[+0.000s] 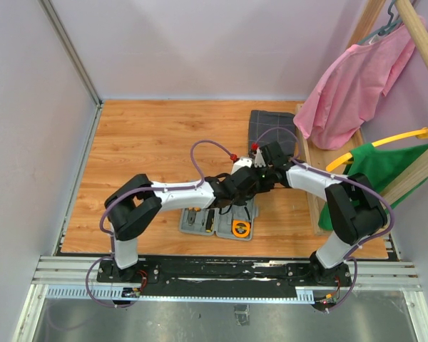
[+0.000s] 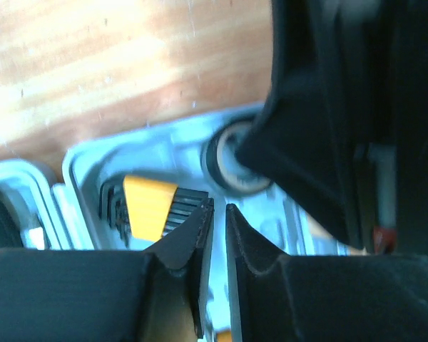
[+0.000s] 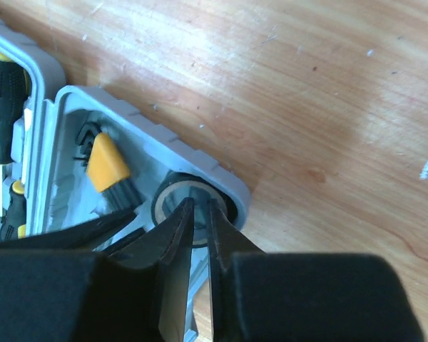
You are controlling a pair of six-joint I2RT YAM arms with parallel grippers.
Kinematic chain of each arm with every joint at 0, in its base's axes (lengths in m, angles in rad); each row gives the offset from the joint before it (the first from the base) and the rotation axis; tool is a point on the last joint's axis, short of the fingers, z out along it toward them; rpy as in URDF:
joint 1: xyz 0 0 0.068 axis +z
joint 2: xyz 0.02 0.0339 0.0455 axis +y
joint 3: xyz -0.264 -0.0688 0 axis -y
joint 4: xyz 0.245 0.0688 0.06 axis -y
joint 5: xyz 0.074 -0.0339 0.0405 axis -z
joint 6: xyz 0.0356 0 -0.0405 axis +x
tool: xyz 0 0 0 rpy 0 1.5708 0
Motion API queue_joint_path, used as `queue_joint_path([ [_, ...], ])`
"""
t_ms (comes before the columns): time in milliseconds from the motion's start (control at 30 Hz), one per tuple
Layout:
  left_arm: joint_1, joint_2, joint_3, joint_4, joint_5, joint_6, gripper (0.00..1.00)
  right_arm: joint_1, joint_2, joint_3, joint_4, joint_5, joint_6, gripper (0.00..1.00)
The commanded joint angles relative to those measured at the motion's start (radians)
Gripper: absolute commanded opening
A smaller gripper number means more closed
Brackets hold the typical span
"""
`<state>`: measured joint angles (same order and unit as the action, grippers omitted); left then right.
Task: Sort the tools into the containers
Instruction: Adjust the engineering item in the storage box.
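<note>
Nearest the viewer, the matte black moulded fingers (image 2: pixel 185 242) of the left gripper (image 2: pixel 219 214) taper to blunt tips. They stand a thin slit apart with nothing between them. They hang over one half of the grey case (image 2: pixel 121 146), just beside a yellow holder of black ribbed keys or bits (image 2: pixel 150 203). Whether the tips touch anything cannot be told.

The right gripper (image 3: pixel 200 206) is set likewise, with a narrow gap and nothing seen in it. Its tips lie over a round piece (image 3: pixel 172 203) with a dark outer ring and a pale centre, seated in the corner compartment of the case. Contact cannot be confirmed.

The case is smooth grey plastic, a rectangle with rounded corners and raised moulded ribs. It lies open and flat on the wooden bench (image 1: pixel 150 142), near its front edge, between the two arms. In its other half are screwdrivers (image 3: pixel 0 78) with knurled black-and-yellow handles, cut off by the picture edge. From above, an orange tape measure (image 1: pixel 240 228) shows at the case's near right corner.

The far part of the case is hidden from above by both wrists. In the left wrist view, the blurred black bulk of the right arm (image 2: pixel 342 107) blocks the right side. A dark grey checked cloth (image 1: pixel 267 125) lies folded further back.
</note>
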<state>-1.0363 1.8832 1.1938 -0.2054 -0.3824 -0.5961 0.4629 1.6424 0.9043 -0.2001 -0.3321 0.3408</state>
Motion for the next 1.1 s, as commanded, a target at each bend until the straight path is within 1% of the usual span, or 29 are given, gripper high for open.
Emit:
queue_joint_path([
  [0,0.005,-0.082,-0.053,-0.162,0.054,0.004,0.21,-0.029,0.009,0.011,-0.011,0.042,-0.011,0.15],
  [67,0.009,-0.123,-0.059,-0.125,0.051,0.012,0.28,-0.029,0.007,0.016,-0.014,0.037,-0.013,0.15],
  [167,0.014,-0.175,-0.068,-0.083,0.057,0.023,0.31,-0.028,0.002,0.02,-0.013,0.016,-0.02,0.15],
  [433,0.02,-0.267,-0.122,-0.025,0.052,0.033,0.32,-0.029,-0.056,0.035,0.002,-0.06,-0.036,0.17],
  [667,0.041,-0.319,-0.197,-0.007,0.042,0.022,0.32,-0.029,-0.135,0.027,0.01,-0.066,-0.038,0.21],
  [867,0.046,-0.331,-0.24,0.002,0.037,0.011,0.32,-0.024,-0.121,0.039,-0.035,-0.041,-0.064,0.22],
  [967,0.045,-0.344,-0.266,0.015,0.036,0.0,0.32,-0.016,-0.104,0.041,-0.035,-0.058,-0.068,0.19],
  [1067,0.048,-0.359,-0.289,0.024,0.034,-0.01,0.32,-0.004,-0.083,0.045,-0.033,-0.082,-0.073,0.18],
])
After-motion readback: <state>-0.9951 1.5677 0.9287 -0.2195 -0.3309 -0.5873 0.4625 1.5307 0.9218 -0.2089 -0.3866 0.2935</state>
